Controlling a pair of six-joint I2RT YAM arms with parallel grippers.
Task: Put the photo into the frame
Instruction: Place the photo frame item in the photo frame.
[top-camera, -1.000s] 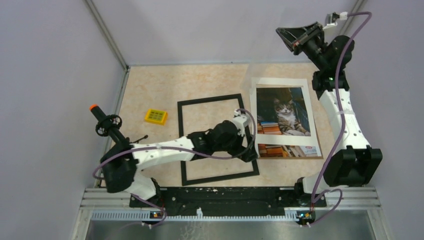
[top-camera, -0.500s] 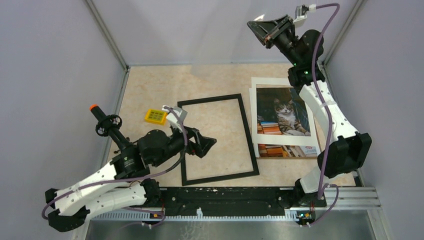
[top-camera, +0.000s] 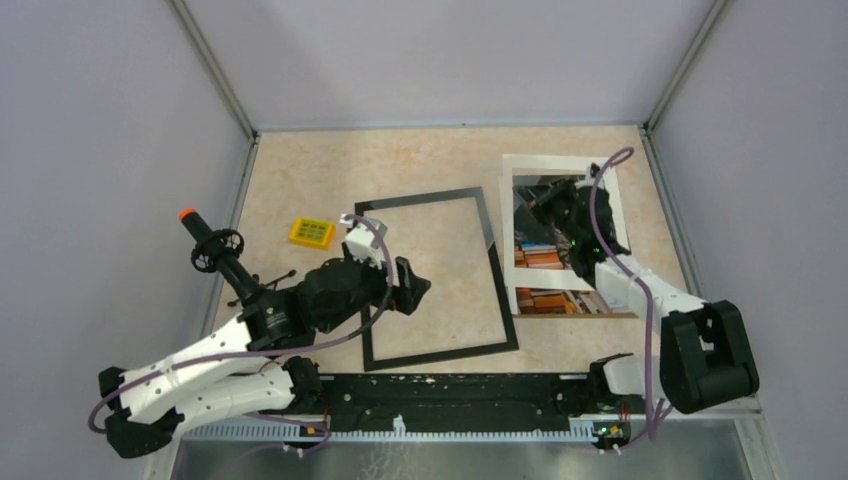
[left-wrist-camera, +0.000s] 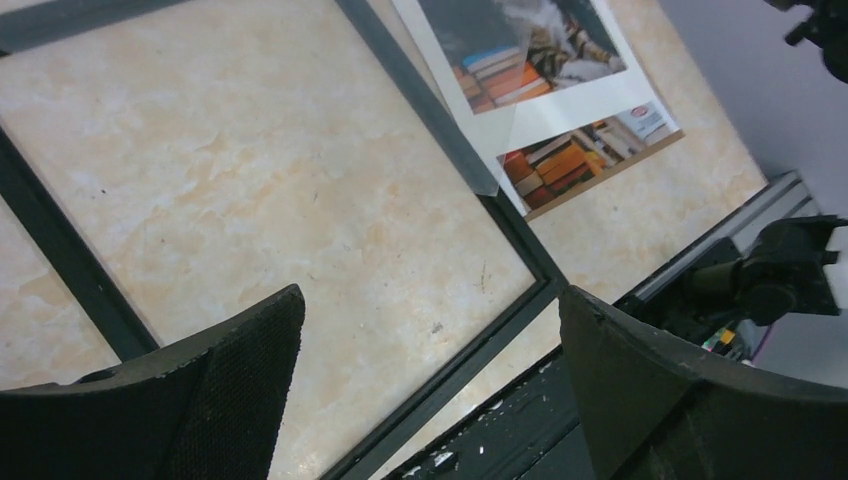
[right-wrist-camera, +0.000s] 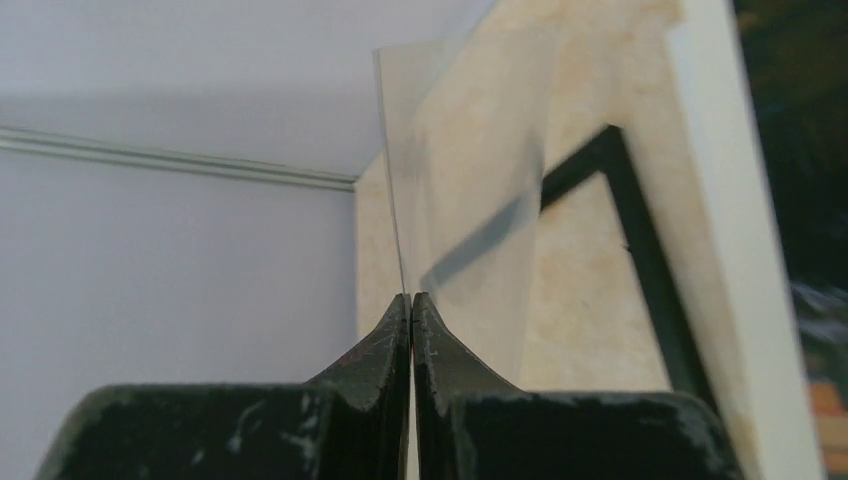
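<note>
I'm clamping my right gripper (right-wrist-camera: 411, 298) on the clear sheet (right-wrist-camera: 470, 180), left gripper (left-wrist-camera: 430, 300) gaping above the frame (left-wrist-camera: 438, 125) — so thin a pinch could be slipping, dragging the photo (left-wrist-camera: 530, 40) askew.

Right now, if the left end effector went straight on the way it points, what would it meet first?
Probably the photo prints right of the frame: the open left end effector points more sideways than down, toward them, with nothing between. The frame's bottom corner lies close by, so depth could shift that.
</note>
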